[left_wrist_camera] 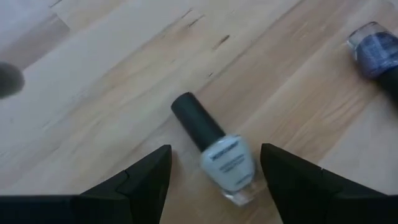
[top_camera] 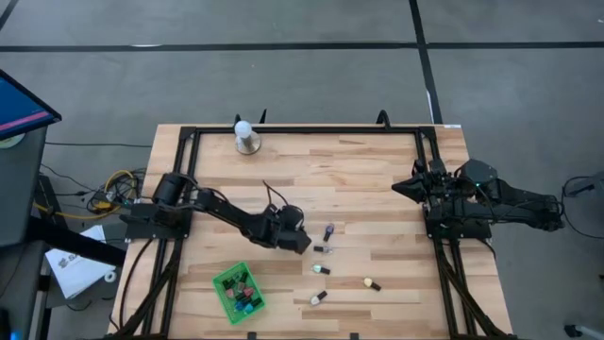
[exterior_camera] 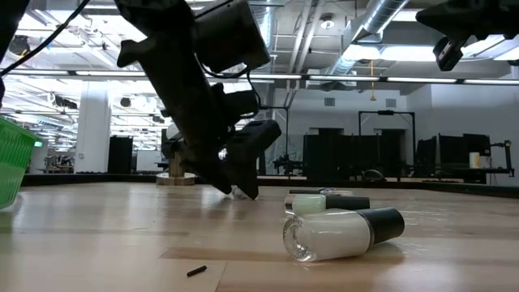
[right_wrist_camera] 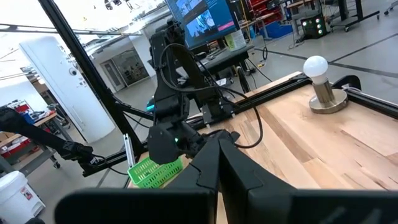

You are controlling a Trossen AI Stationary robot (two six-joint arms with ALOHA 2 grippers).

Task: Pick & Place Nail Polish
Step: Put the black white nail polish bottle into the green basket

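Pale mint glass nail polish bottle (left_wrist_camera: 227, 163) with a black cap lies on the wooden tabletop (left_wrist_camera: 124, 74).
Left tool (left_wrist_camera: 214, 171) straddles it, fingers spread wide, holding nothing; right tool (right_wrist_camera: 217, 158) waits closed at the tabletop's right edge.

My two arms are dark, nearly black, built of chunky boxy links joined by rounded joints. Thin black cables loop loosely out of my left arm (top_camera: 226, 213) near its wrist, and more trail along the links. My left gripper (left_wrist_camera: 214, 180) ends in two matte black fingers (left_wrist_camera: 146, 180), wedge-shaped with pointed tips. My right arm (top_camera: 491, 200) is the same dark colour, with a small green light glowing on its housing.
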